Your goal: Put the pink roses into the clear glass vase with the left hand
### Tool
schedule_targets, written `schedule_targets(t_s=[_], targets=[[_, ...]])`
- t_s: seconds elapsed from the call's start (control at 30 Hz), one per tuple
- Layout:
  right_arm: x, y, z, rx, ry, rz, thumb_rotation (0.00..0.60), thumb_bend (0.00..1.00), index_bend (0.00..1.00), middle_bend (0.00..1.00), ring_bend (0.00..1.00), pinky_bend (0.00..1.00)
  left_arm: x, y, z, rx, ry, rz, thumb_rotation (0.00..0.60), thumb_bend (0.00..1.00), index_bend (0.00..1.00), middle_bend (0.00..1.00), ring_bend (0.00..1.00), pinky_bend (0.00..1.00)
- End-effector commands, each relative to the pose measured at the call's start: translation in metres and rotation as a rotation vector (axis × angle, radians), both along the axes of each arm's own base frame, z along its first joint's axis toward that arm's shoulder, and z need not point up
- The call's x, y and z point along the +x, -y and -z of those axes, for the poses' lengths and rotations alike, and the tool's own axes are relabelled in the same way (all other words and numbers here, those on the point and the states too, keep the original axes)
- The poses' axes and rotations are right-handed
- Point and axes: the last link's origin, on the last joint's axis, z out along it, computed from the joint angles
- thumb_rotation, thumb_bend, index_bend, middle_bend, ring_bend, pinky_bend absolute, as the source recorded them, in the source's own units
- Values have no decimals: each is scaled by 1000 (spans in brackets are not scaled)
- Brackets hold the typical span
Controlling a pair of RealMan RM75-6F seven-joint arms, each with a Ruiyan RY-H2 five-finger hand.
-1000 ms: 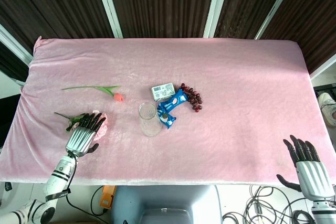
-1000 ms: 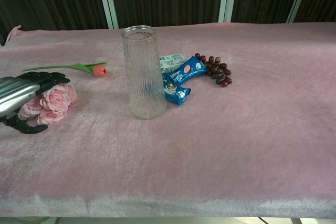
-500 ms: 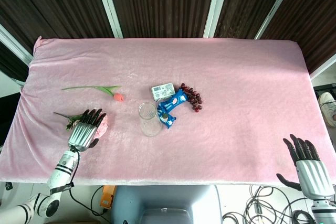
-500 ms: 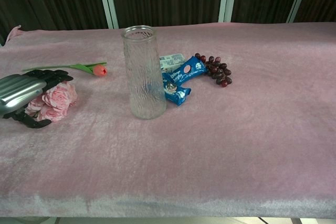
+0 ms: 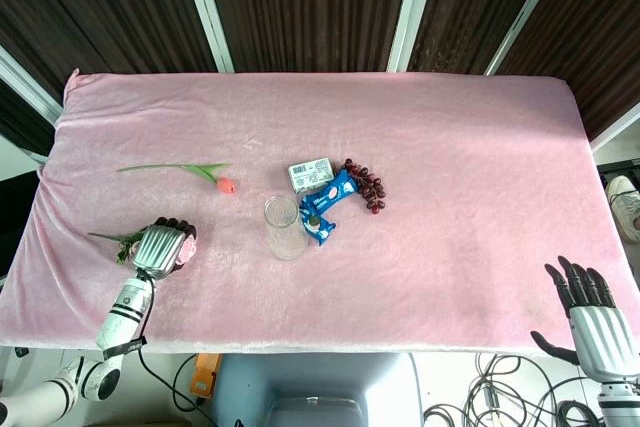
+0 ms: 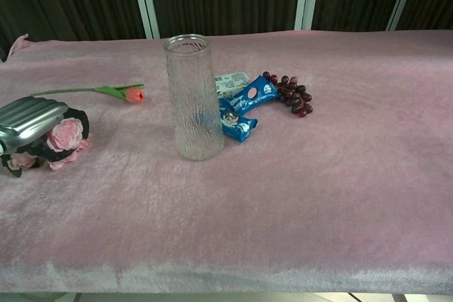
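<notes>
The pink roses lie at the front left of the pink table, their green stem pointing left. My left hand sits on top of them with its fingers curled around the blooms, gripping them on the cloth. The clear glass vase stands upright and empty to the right of the roses, well apart from the hand. My right hand hangs off the table's front right corner with its fingers spread and nothing in it.
A red tulip with a long stem lies behind the roses. Right of the vase are blue snack packets, a small white box and dark grapes.
My left hand's fingers, stretched flat over the roses before, have curled in around the blooms, and the roses have shifted slightly left. The right hand has barely moved.
</notes>
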Motion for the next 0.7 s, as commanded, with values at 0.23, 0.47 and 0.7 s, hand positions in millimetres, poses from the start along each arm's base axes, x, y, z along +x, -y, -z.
schedule_targets(t_s=[0.23, 0.47, 0.7], targets=[[1, 0, 1, 7, 3, -7, 600, 300, 0, 0, 0, 0, 19, 8, -26, 164, 193, 94, 600, 600, 703, 738, 592, 702], [3, -2, 1, 12, 5, -17, 600, 300, 0, 0, 0, 0, 55, 30, -77, 269, 518, 142, 600, 622, 728, 773, 627, 738], [5, -5, 3, 25, 6, -29, 600, 300, 0, 0, 0, 0, 120, 57, -134, 108, 1019, 87, 600, 613, 728, 775, 626, 734]])
